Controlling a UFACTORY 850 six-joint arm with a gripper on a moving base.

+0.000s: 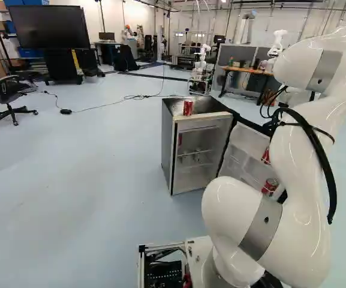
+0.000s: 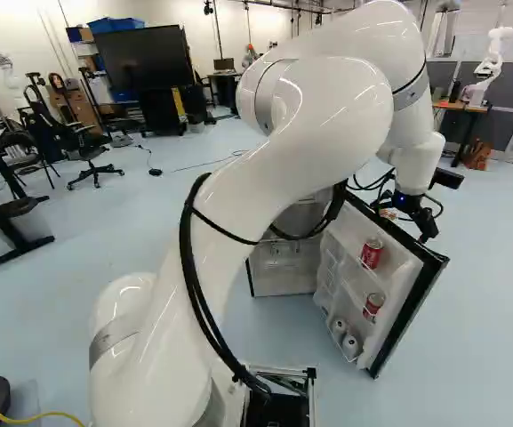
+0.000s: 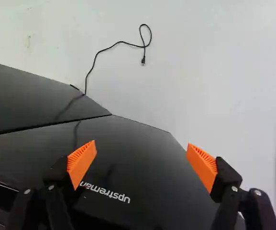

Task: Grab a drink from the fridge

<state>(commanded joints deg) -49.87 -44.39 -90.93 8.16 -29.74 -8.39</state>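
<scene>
At the edge of the open fridge door, the gripper (image 2: 425,228) hangs at the end of the arm in the right base view. In the wrist view the gripper (image 3: 141,158) stands open, its orange pads wide apart with nothing between them, over the black outer face of the door (image 3: 133,158). The fridge (image 1: 168,144) has a red can (image 1: 187,108) on its top. On the door's inner shelves are an upper red can (image 2: 372,253), a lower red can (image 2: 373,306) and white cans (image 2: 350,345). My arm hides part of the fridge.
A black cable (image 3: 97,55) lies on the floor beyond the fridge. Farther back are a large screen (image 1: 50,27), an office chair (image 1: 8,99), another robot (image 1: 201,63) and a wooden-topped table (image 1: 247,70). A dark desk (image 2: 7,213) stands at the left of the right base view.
</scene>
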